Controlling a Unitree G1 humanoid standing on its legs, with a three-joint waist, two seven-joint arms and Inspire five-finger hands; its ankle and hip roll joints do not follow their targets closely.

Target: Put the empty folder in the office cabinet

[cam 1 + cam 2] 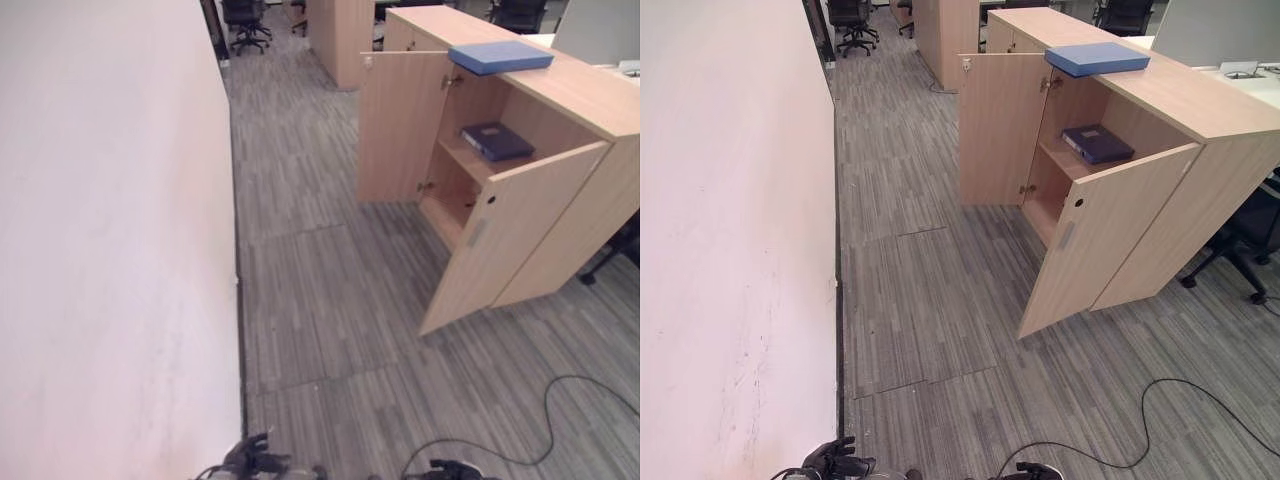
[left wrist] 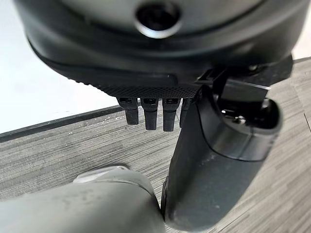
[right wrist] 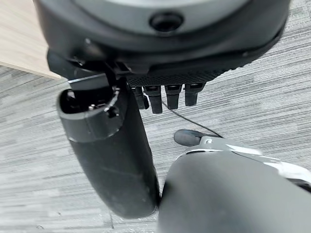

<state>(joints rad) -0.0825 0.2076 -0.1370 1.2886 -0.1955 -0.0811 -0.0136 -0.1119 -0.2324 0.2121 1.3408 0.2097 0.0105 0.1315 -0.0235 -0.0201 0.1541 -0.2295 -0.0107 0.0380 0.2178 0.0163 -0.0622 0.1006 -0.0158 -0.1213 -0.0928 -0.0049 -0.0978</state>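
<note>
folder (image 1: 500,57), light blue, is seen lying flat on top of the office cabinet (image 1: 590,95), whose doors stand open; a darker binder (image 1: 497,141) is already shelved inside. left hand (image 2: 150,114) and right hand (image 3: 165,97) are held low, fingers relaxed and empty, so pickup and placing are judged still undone.

Dark left hand (image 2: 214,160) and right hand (image 3: 112,155), thick black thumbs, stubby fingers.

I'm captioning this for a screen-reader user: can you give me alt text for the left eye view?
A wooden office cabinet stands with both doors open, a dark blue folder on its inner shelf and a lighter blue folder lying on top. Grey striped carpet runs beside a white wall. Office chairs stand far back.
</note>
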